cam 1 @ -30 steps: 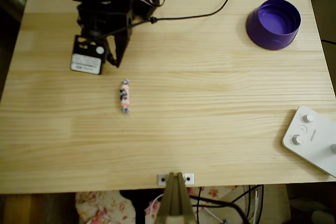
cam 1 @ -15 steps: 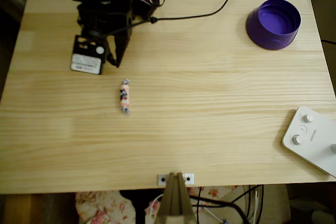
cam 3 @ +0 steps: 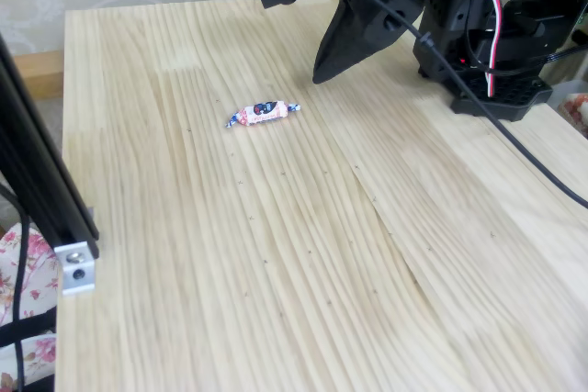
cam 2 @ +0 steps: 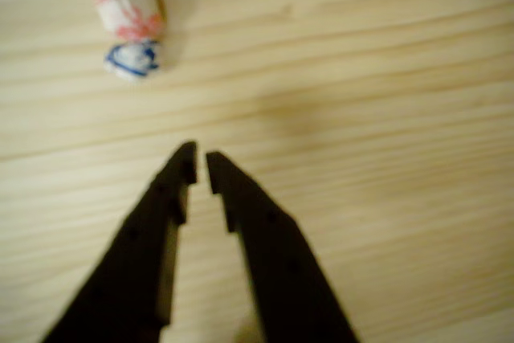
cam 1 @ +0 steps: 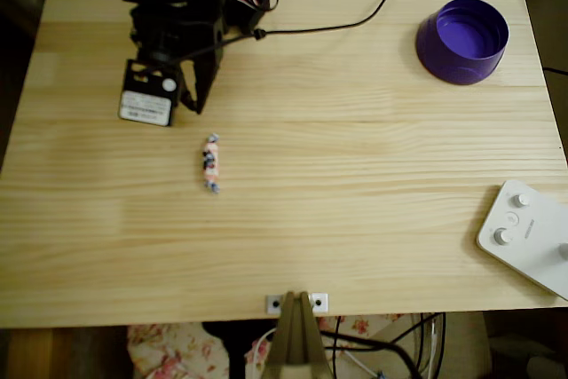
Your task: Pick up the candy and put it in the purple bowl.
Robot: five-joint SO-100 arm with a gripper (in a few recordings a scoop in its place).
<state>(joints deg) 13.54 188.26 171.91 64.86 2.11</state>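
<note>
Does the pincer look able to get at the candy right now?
Probably yes. The candy lies alone on bare table, just ahead of the pincer, nothing between them. The jaws are nearly closed, so they would need to open first.

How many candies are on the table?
1. The candy lies on the bare wood just below the gripper in the overhead view, far from the purple bowl. Nothing here looks able to hide another.
</note>
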